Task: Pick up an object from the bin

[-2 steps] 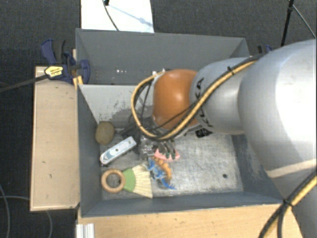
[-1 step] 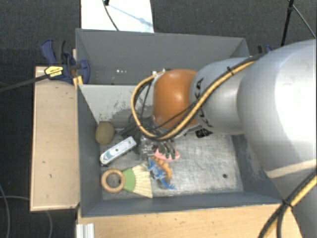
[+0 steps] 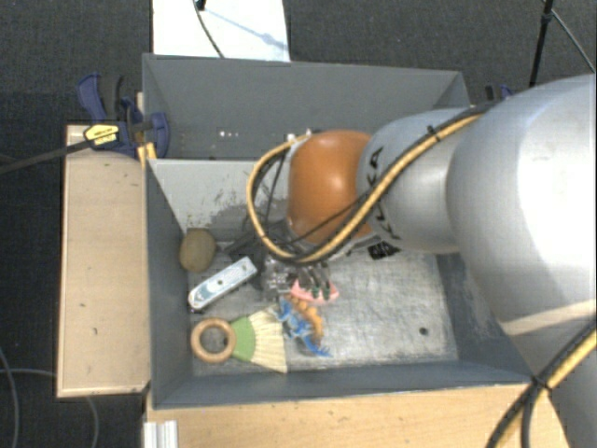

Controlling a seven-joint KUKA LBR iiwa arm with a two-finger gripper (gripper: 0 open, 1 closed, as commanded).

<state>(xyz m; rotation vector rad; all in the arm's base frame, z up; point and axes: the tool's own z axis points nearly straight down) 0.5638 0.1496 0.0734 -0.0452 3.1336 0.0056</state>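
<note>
Grey metal bin [image 3: 396,317], and the arm is down in its left half, orange wrist cover [image 3: 322,189] hanging right above the clutter. The claw [image 3: 289,281] sits low over a small pink thing [image 3: 315,293] near the bin's middle. Touching or just off it? Hard to say, and whether the claw is spread or pressed together I cannot tell. Just below lies a blue-and-orange toy [image 3: 305,327]. Off to the left are a white-and-blue oblong piece [image 3: 222,283], a brown pebble-like lump [image 3: 197,249], and a tan tape ring [image 3: 214,340] beside a green-and-cream brush [image 3: 259,343].

Bin [image 3: 392,315] scuffed matt metal; stone [image 3: 197,249] seemingly rough.
</note>
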